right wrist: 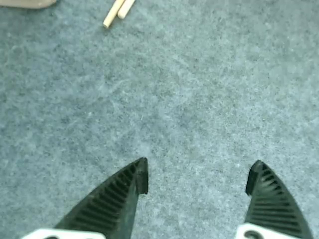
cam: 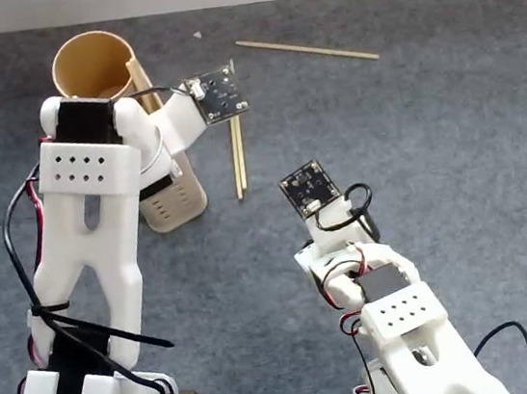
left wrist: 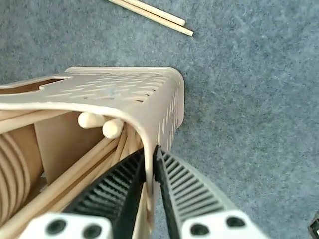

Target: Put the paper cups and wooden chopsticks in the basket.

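A beige perforated basket point(cam: 173, 205) stands upright on the grey carpet under my left arm. My left gripper point(left wrist: 151, 167) is shut on the basket's wall point(left wrist: 144, 94), one finger inside and one outside. Inside the basket lie several wooden chopsticks point(left wrist: 94, 122) and a stack of nested paper cups point(left wrist: 15, 169); the stack's open mouth point(cam: 91, 68) shows at the far left. A pair of chopsticks point(cam: 237, 158) lies on the carpet beside the basket, and a single chopstick point(cam: 308, 50) lies farther back. My right gripper point(right wrist: 197, 179) hangs open over bare carpet, short of the pair's ends point(right wrist: 118, 10).
The grey carpet point(cam: 452, 153) stretches free to the right and at the back. My right arm point(cam: 396, 316) stands at the near centre. A corner of the basket point(right wrist: 25, 3) shows in the right wrist view.
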Robot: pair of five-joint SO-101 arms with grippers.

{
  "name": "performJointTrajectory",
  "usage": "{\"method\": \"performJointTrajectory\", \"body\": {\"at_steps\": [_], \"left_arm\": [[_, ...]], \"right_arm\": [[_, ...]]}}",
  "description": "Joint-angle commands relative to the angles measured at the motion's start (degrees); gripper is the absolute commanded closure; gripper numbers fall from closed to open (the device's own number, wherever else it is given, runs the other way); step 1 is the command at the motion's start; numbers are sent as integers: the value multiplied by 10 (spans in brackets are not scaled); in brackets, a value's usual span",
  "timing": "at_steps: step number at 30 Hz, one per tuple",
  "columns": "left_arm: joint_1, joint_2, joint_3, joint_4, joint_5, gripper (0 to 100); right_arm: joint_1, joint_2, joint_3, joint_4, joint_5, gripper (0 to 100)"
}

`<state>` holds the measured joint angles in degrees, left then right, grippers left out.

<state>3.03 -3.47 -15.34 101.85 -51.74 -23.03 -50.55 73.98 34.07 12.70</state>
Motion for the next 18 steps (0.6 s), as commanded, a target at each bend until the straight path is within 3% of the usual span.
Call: {"method": "performJointTrajectory", "body": {"at_steps": [1,15,18], "left_arm": [[3,-16,-41,0,8,996],[-2,-15,-38,3,25,995],[-3,-21,-39,2,26,917]], "right_arm": [[7,1,-2,-10,6,685],[7,1,-2,-11,6,685],[7,1,-2,-11,6,685]]}}
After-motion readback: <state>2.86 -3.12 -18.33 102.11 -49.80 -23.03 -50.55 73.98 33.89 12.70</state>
